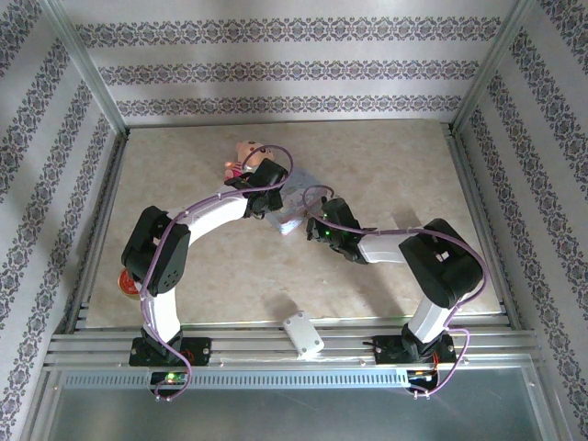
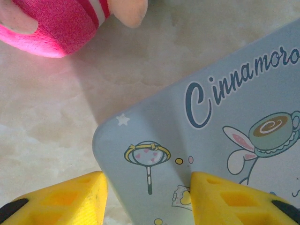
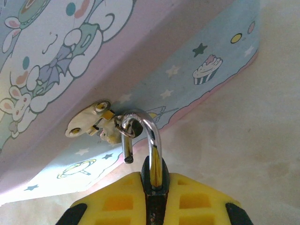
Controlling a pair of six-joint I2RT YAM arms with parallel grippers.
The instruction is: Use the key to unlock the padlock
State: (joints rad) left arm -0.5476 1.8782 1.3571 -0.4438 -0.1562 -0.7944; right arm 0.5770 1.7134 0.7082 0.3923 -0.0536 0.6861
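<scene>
Pinching, right gripper (image 3: 153, 177): its yellow fingers (image 3: 108, 201) are pressed together on the padlock (image 3: 157, 168), whose dark body is almost wholly hidden in the slit between them.
Shackle (image 3: 140, 117): bright pale metal, arching up out of the fingers. The long leg runs down into the body; the short leg ends bare in the air beside it, clear of the body.
Where the padlock is: at the side wall of the tin (image 3: 206, 51), with its shackle threaded through the small ring of the pale hasp (image 3: 89, 121).
Tin: light blue with a pink lower edge, printed with stars, a cupcake and a long-eared cartoon figure. Seen from overhead it lies mid-table between the two grippers.
Left gripper (image 2: 146, 187): fingers spread wide, one on either side of the tin's rounded corner. One overlaps the lid and the other sits off the edge, over the table — whether either touches the tin I cannot tell.
Lid lettering: "Cinnamoro", cut off at the frame edge, with a cup and a wand drawn beneath.
Plush toy (image 2: 51, 28): pink with a red-and-white stripe, on the table (image 2: 47, 117) near the tin's corner but apart from it.
White block (image 1: 303, 333): alone on the near rail, between the two arm bases.
</scene>
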